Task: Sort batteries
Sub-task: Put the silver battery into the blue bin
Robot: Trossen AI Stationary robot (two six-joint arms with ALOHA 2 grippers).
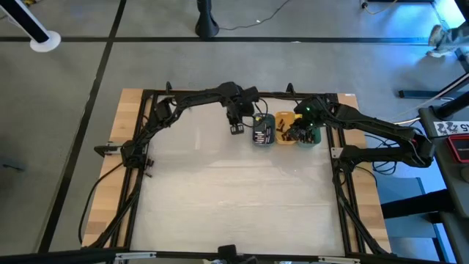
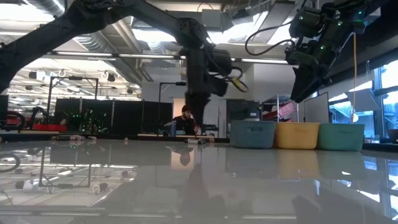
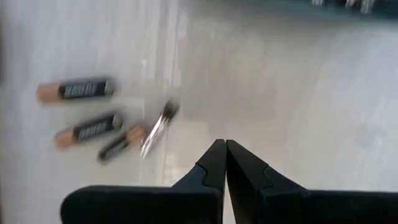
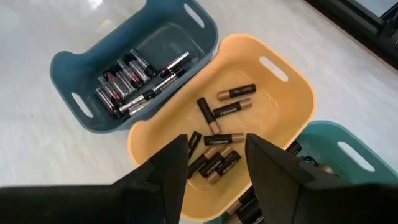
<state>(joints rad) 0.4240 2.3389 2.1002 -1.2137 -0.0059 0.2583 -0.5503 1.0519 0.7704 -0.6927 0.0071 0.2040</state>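
Note:
Several loose batteries (image 3: pixel 87 129) lie flat on the white table beside my left gripper (image 3: pixel 224 147), which points down above the table, shut, with nothing visible between its tips. In the high view it (image 1: pixel 236 129) stands just left of the trays. Three small trays sit side by side at the far right: slate-blue (image 4: pixel 93 68), orange (image 4: pixel 283 93) and green (image 4: pixel 348 155). Batteries (image 4: pixel 134 81) fill the blue tray, and more batteries (image 4: pixel 227 112) lie in the orange one. My right gripper (image 4: pixel 214 165) hovers open above the orange tray.
The trays (image 2: pixel 297 135) stand in a row near the table's far edge (image 1: pixel 242 94). A black frame (image 1: pixel 143 147) runs along the table's sides. Bare white tabletop (image 1: pixel 234 198) stretches toward the near edge. A person (image 2: pixel 185 118) sits in the room beyond.

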